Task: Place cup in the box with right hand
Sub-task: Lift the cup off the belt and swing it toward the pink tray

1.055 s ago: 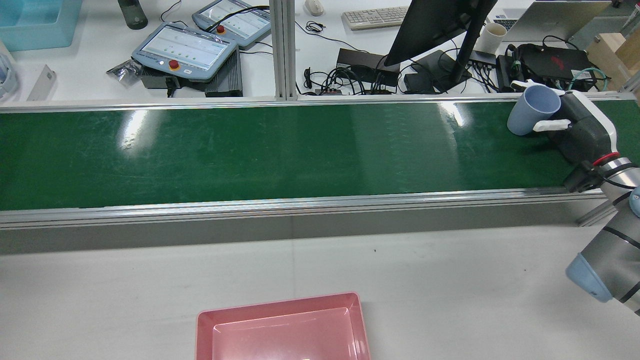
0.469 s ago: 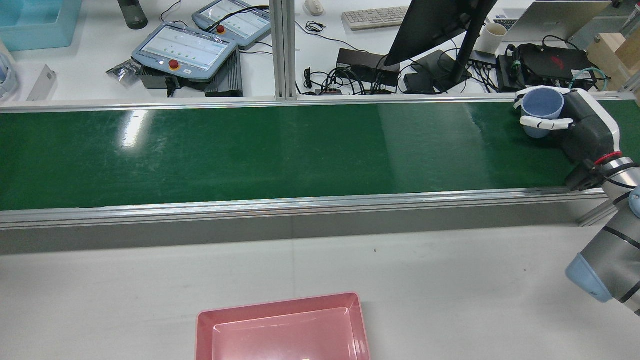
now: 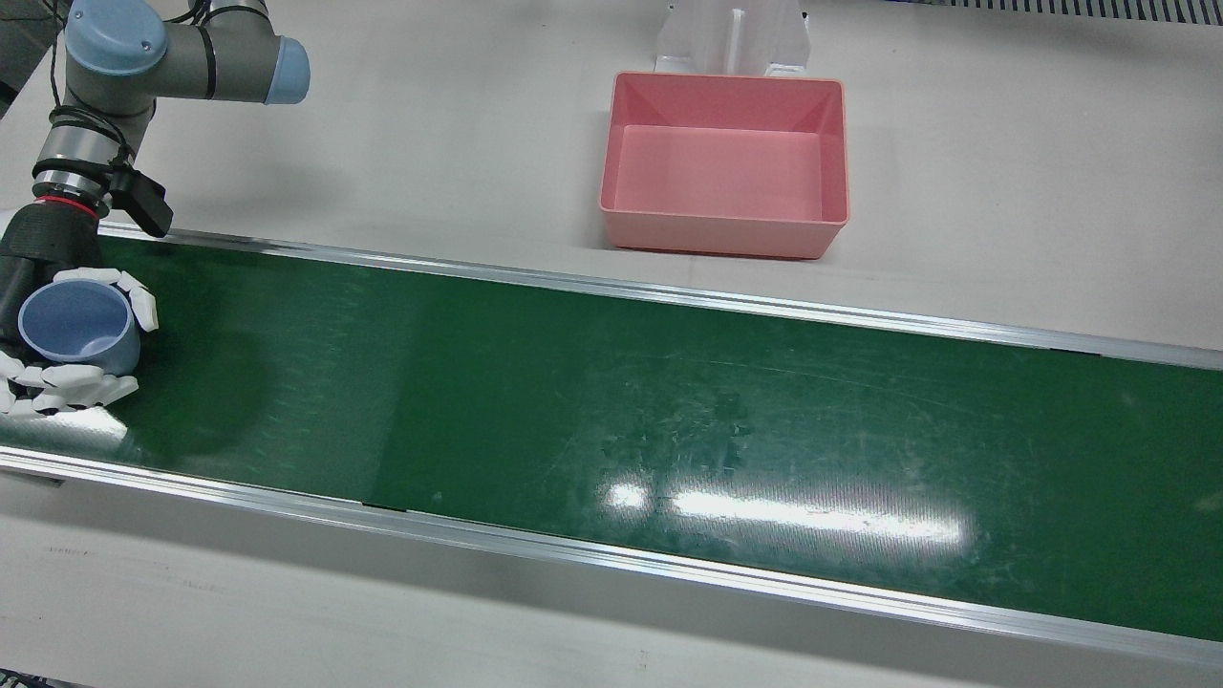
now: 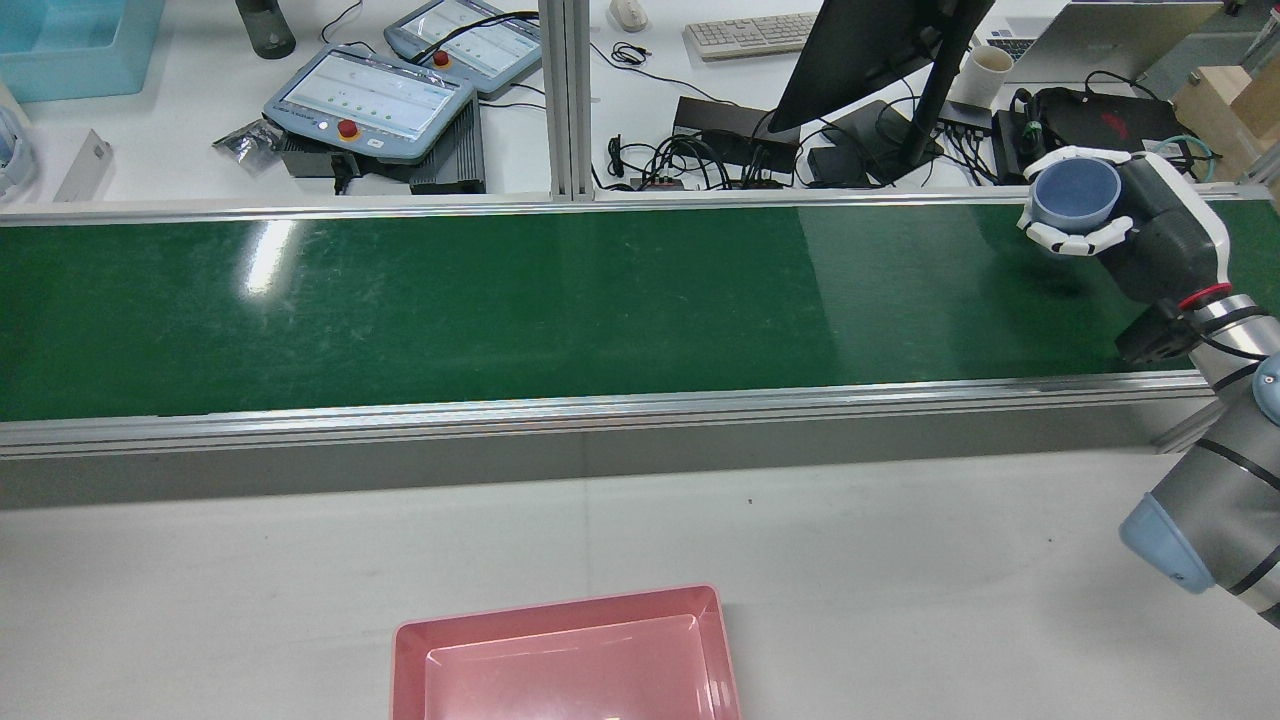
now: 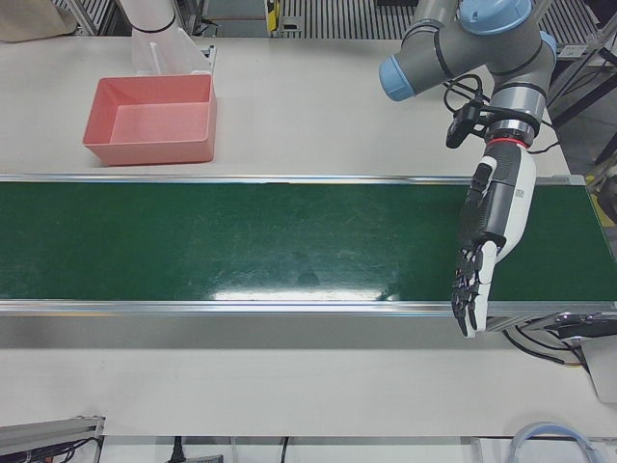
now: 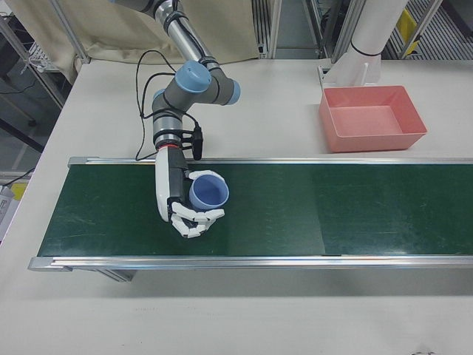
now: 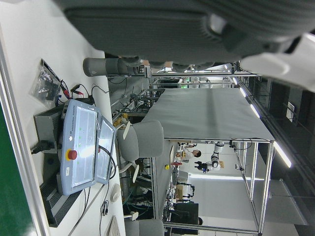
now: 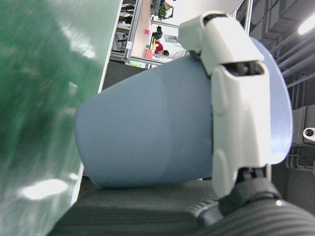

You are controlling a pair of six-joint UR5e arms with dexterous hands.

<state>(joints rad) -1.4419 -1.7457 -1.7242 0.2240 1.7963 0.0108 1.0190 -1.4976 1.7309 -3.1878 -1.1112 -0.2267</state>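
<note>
1. The conveyor belt [image 4: 500,300] is lying green and bare along its whole length — nothing is resting on it in any view.
2. The box [image 3: 723,178], pink and empty, is sitting on the white table on the robot's side of the belt, near the table's middle and well apart from the cup.
3. The right hand [image 6: 186,205] is working at the belt's right end. Compared with a second ago, it is now carrying the cup [image 4: 1075,194] clear of the belt: earlier the cup was standing upright on the belt, and it is now standing upright in the grasp, mouth up. Judgement: the pick-up is done and the carry toward the box is just beginning, with most of the travel remaining.
4. The fingers [image 8: 236,98] of the right hand are wrapping closed around the cup's wall just under its rim — the hold is looking secure.
5. The left hand [image 5: 487,236] is hanging over the belt's left end, fingers extended, pointing nearly level across the belt and holding nothing.
6. Writing: no brand or label is readable on the cup, the box or the arms; the pendant screens [image 4: 372,102] beyond the belt are too small to read.
</note>
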